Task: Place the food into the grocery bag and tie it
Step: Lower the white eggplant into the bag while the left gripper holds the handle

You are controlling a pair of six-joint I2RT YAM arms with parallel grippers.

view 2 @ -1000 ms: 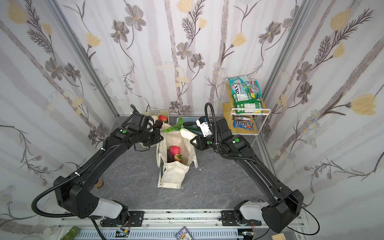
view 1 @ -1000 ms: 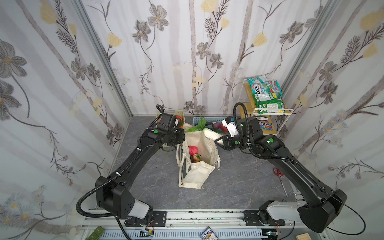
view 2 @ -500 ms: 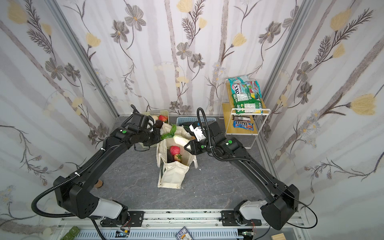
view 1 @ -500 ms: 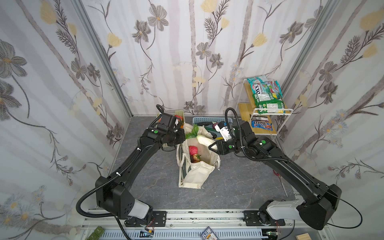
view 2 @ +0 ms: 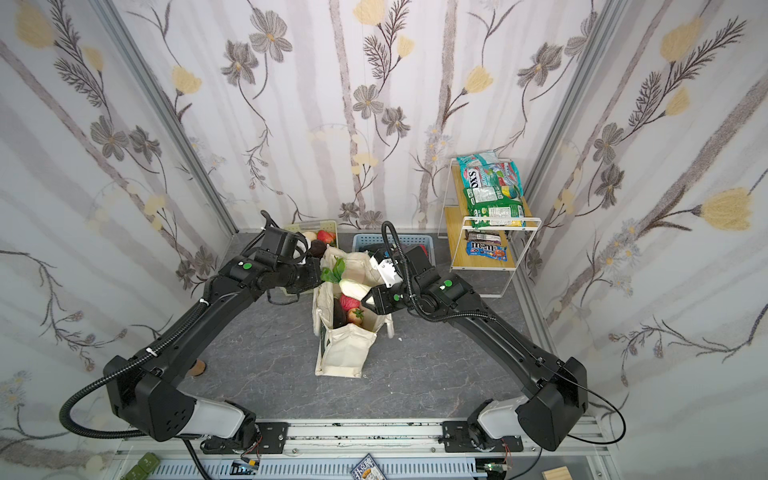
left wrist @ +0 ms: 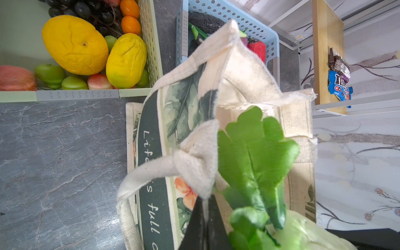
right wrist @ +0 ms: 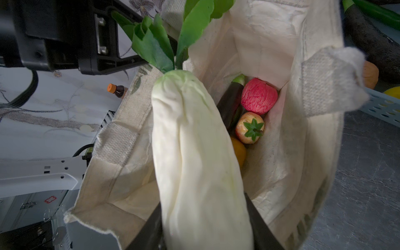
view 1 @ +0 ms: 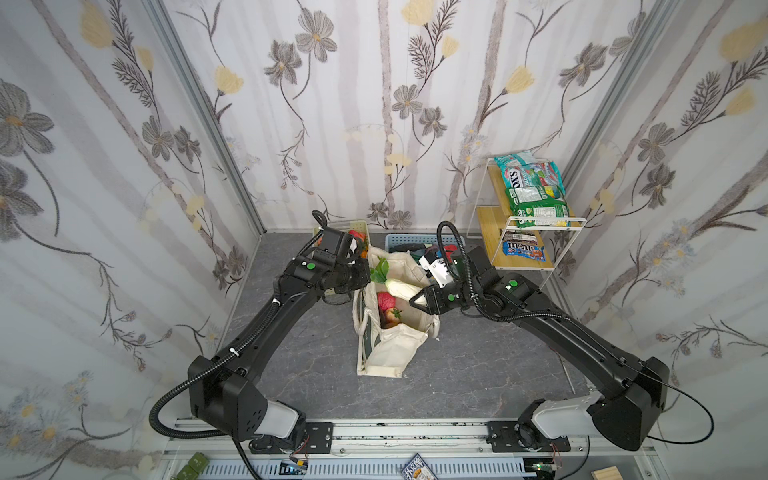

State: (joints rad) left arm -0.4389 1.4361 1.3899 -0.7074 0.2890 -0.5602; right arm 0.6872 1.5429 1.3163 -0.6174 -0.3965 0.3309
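White radish held over the open grocery bag (view 1: 390,353).

The right gripper (right wrist: 203,205) clamps the white radish (right wrist: 194,140) at the end away from its green leaves. The radish lies tilted across the bag's mouth, leaves toward the left gripper (left wrist: 204,218), which is pinched tight on the bag's rim beside a strap. Deep inside the bag lie a red fruit (right wrist: 259,95), a peach-coloured fruit (right wrist: 250,127) and a dark eggplant (right wrist: 229,104). Behind the bag stand a green basket (left wrist: 151,43) and a blue basket (left wrist: 259,28). Snack packets (view 1: 536,195) sit on a shelf (view 1: 490,224) beyond the bag, on the right arm's side.

Right claw (view 1: 417,300) with pale vegetable (view 1: 397,288) now farther over grocery bag (view 1: 390,349)
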